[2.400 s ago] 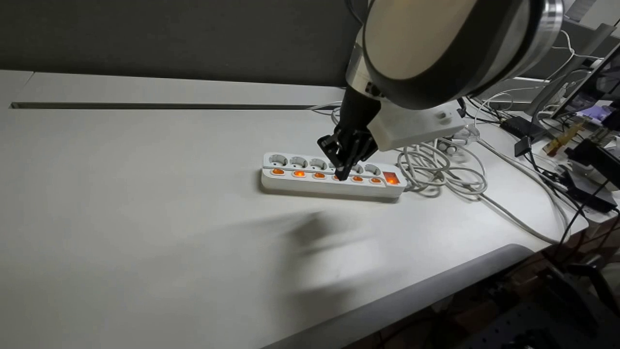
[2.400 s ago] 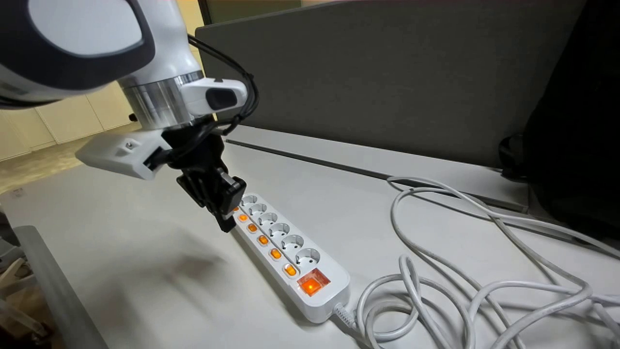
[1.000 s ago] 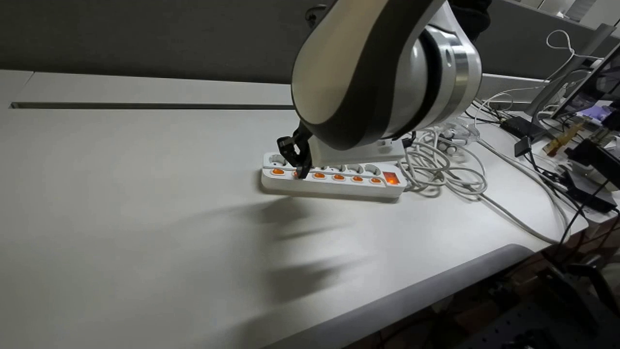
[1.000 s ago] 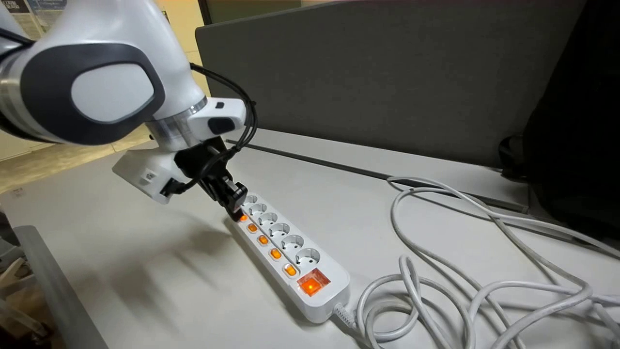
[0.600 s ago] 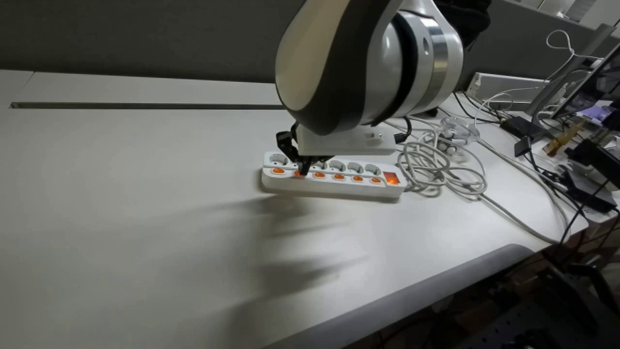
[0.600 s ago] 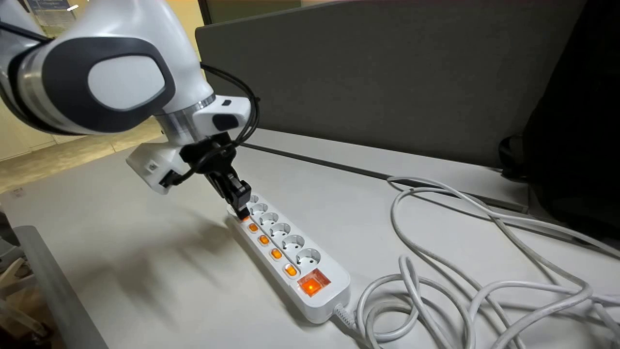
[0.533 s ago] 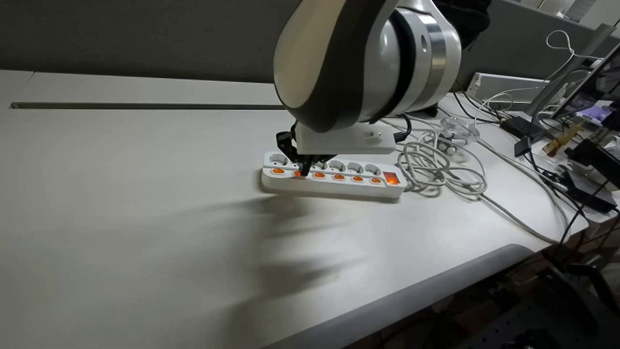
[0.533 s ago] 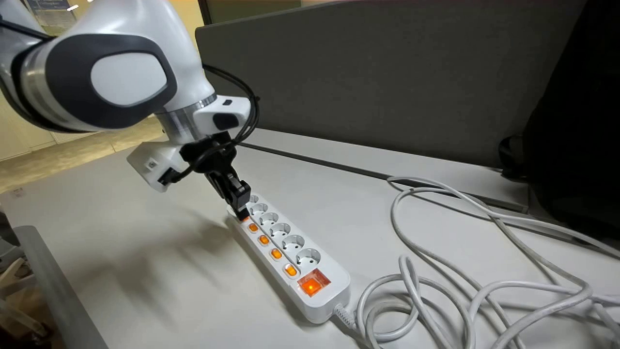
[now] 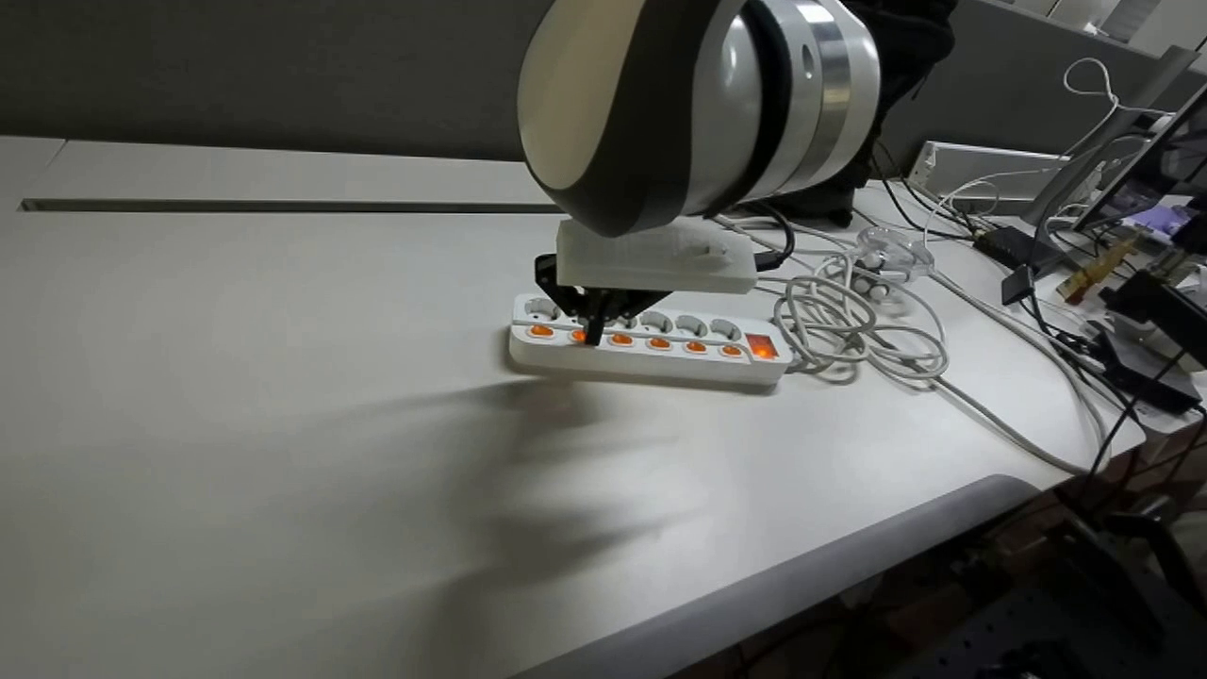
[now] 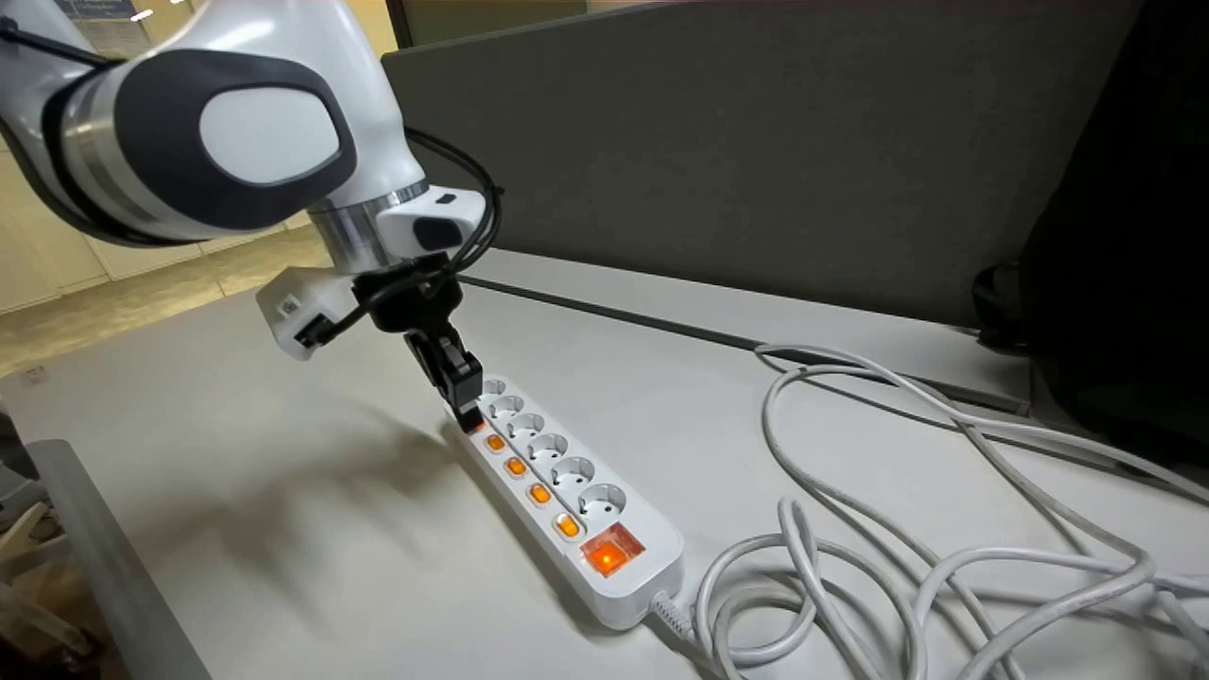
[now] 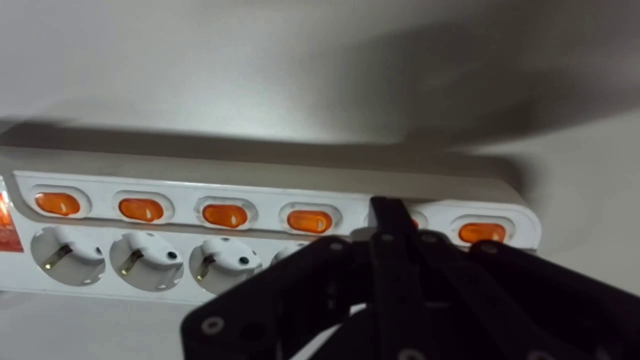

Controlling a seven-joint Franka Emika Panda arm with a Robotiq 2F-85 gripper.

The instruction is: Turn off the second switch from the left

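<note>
In an exterior view the power strip lies inward of the far edge of the tabletop, turning its switches toward the near edge. The gripper, closed on nothing, presumably for a slim prod, partly hides the second switch from the left; contact is unclear.

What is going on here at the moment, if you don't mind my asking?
A robot arm has its shut gripper at a white power strip on the table, apparently to turn off the second switch from the left, as counted in an exterior view. The gripper partly hides that switch, so I can't tell whether it is being pressed or is already off. The large switch at the strip's right end glows orange.
</note>
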